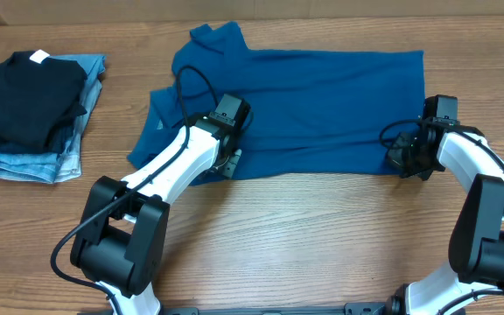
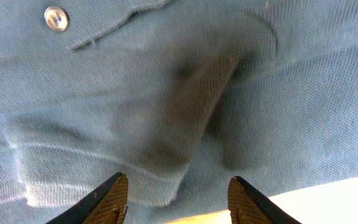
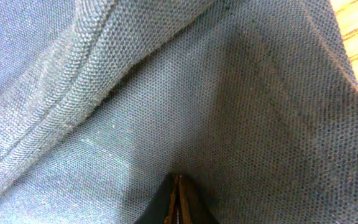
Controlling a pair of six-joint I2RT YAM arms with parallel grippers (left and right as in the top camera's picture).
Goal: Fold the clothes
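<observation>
We see the shirt lying flat across the middle of the bench, its collar at the far left corner. Our left gripper hovers at the shirt's near left edge, fingers spread with nothing between them, while our right gripper is pressed together on fabric at the near right corner. A black garment sits on jeans at the far left

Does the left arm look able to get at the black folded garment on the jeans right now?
Probably yes. The left gripper is open, holding nothing, and only flat shirt and bare table lie between it and the black garment.
</observation>
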